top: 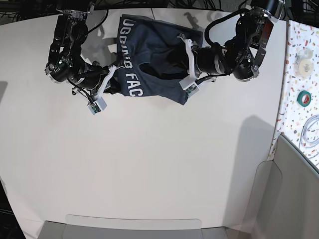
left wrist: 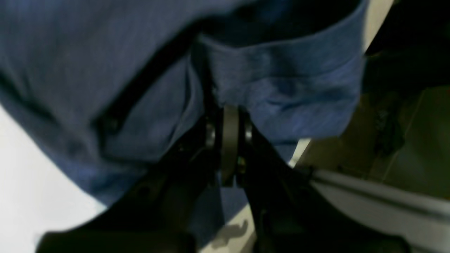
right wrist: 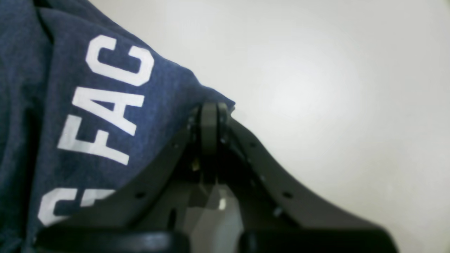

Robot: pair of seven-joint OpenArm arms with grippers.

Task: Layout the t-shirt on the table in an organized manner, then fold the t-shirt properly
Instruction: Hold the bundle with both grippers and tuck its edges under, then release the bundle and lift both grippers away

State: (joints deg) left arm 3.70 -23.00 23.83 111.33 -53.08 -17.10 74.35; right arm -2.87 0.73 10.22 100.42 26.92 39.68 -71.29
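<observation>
The navy t-shirt [top: 149, 55] with white block lettering lies bunched at the far middle of the white table [top: 149, 164]. My right gripper [top: 113, 74] is at the shirt's left edge. In the right wrist view that gripper [right wrist: 211, 107] is shut on a corner of the t-shirt [right wrist: 70, 105] beside the letters, with bare table [right wrist: 316, 70] beyond. My left gripper [top: 185, 64] is at the shirt's right side. In the left wrist view it [left wrist: 230, 116] is shut on a fold of the t-shirt [left wrist: 281, 80], and the cloth lies beyond the fingers.
A speckled strip [top: 294, 79] along the right edge holds a white tape roll [top: 302, 57], a green roll [top: 304, 97] and a white cable [top: 311, 134]. Grey panels stand at the near edge [top: 134, 229] and the near right [top: 294, 199].
</observation>
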